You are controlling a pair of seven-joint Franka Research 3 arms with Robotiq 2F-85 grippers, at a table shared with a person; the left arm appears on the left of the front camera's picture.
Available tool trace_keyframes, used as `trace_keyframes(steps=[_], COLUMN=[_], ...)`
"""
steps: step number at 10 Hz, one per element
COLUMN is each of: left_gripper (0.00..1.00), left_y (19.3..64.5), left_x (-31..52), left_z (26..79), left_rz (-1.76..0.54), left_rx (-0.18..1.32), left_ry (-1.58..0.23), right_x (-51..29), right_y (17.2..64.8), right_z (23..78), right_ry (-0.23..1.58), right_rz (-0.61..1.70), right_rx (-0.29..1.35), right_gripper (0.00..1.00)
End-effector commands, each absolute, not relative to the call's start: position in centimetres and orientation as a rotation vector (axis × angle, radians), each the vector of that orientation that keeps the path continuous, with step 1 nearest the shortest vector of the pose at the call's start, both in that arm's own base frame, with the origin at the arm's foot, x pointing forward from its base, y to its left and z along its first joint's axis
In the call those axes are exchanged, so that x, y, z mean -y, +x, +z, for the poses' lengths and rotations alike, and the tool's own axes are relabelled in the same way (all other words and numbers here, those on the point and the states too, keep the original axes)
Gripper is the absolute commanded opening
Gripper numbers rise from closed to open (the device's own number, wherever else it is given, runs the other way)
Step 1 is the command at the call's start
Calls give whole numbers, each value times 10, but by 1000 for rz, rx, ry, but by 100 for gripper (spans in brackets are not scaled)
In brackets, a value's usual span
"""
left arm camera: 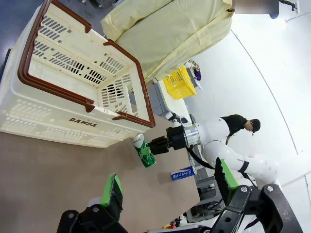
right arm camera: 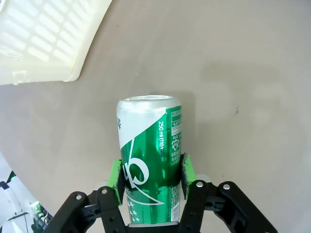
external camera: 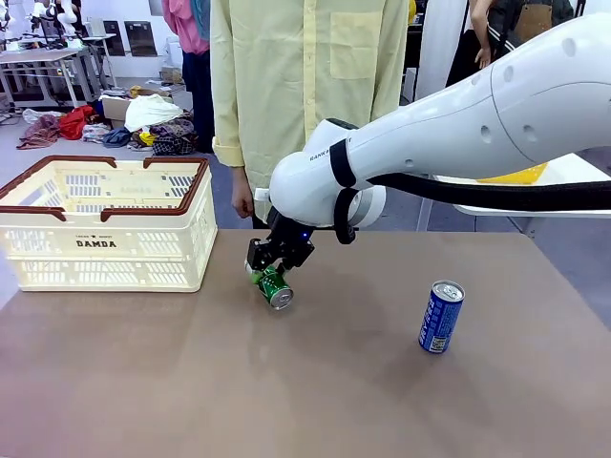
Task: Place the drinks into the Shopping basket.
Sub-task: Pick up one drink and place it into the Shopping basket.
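Clenching the slim green aluminium can (external camera: 278,289) in my right pincer (external camera: 268,274), I hold it tilted, right of the cream slatted plastic basket (external camera: 105,260); gripped around its middle, it could still pivot loose or clip the brown rim (external camera: 57,212).

Left gripper (left arm camera: 167,177) gapes at six o'clock. The right gripper (left arm camera: 153,145) clamps the green can (left arm camera: 143,149) centrally, with the Shopping basket (left arm camera: 48,114) at ten o'clock.

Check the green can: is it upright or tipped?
Tipped. The right gripper holds the green can slanted, one silver end facing the front camera; the blue can stands upright.
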State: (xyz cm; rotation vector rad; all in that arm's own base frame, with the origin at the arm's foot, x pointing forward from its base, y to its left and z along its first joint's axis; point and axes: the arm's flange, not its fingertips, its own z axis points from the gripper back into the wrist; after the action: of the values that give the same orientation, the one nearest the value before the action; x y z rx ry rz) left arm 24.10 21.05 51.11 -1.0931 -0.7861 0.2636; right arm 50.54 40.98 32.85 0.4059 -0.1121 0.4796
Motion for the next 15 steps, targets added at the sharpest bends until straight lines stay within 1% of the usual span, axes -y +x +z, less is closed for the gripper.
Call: trace_keyframes(steps=[1,3,6,7,8,11,13,14,15], left_gripper=[100,100,100,100,100,100,100,100,100], left_y=[241,241,241,241,241,241,241,241,241], left_x=[-210,-210,-210,-210,-210,-210,-210,-210,-210], left_z=[513,513,513,513,513,513,513,513,513], left_rz=[266,266,266,266,266,266,266,266,266], left_rx=[797,797,797,797,797,797,797,797,797], left_ry=[-1110,-1110,-1110,-1110,-1110,-1110,-1110,-1110,-1110], right_x=[-413,-418,-417,-417,-417,-409,-397,-380,-355], right_y=[505,508,505,505,506,502,494,486,473], right_z=[320,311,316,315,315,319,337,363,401], right_ry=[376,397,435,439,453,503,508,510,497], right_rz=[501,462,418,426,426,431,426,427,413], right_rx=[115,112,120,107,101,99,122,138,150], right_gripper=[0,0,0,59,100,100,100,100,100])
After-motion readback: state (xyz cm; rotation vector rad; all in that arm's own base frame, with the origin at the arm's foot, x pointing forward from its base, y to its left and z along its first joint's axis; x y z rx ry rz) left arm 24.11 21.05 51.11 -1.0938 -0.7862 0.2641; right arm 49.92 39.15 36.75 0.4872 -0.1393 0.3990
